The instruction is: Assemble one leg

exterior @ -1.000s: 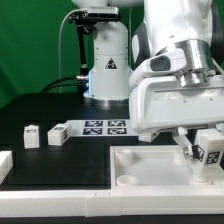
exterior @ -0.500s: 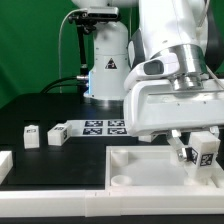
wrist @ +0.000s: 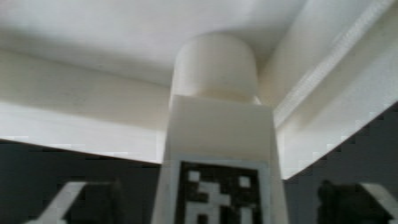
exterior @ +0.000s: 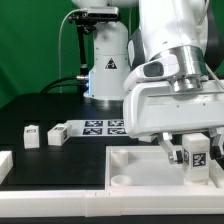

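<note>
Leg [exterior: 197, 153], upright, being released by gripper [exterior: 196, 160], low inside tabletop [exterior: 140, 160] toward exterior view's right; step judged placing at corner; next calls for regripping leg to screw it into hole, hidden here.

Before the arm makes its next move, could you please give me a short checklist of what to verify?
1. Release: the leg is being let go by the gripper: ok.
2. Position: the leg is over the tabletop, toward the exterior view's right: ok.
3. Alignment with a corner hole: no hole visible beneath it: cannot tell.
4. Contact with the tabletop: cannot tell.
5. Two loose legs lie away from the gripper, by the marker board: ok.
</note>
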